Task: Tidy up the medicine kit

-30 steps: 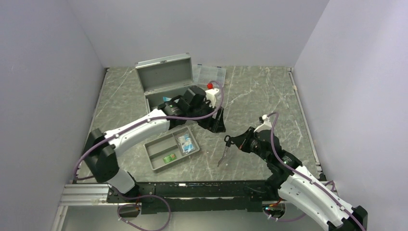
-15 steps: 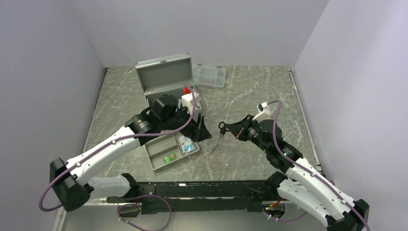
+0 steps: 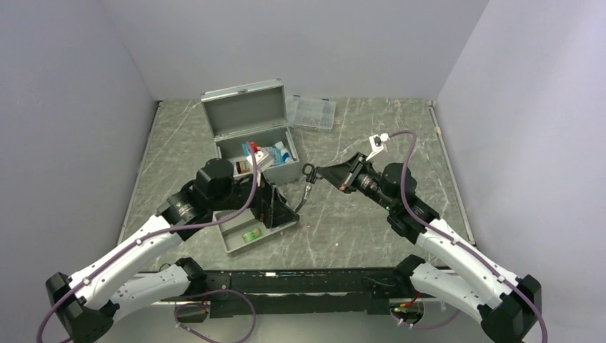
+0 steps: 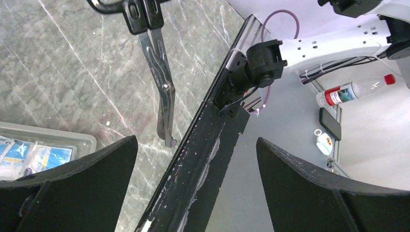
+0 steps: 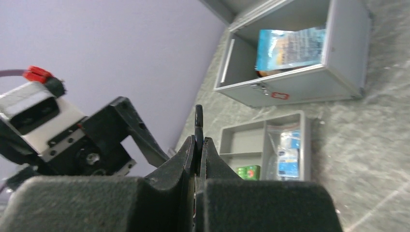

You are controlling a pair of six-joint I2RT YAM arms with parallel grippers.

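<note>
Right claw (image 3: 319,171) with scissors (image 3: 304,189), nearer medicine kit (image 3: 246,113)

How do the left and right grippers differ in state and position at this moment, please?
The left gripper is open and empty, while the right gripper is shut on the black handle of the scissors. The left gripper sits by the grey divided tray, near the table's front edge; the right gripper is farther back, beside the open medicine kit. Both are black two-finger grippers.
</note>
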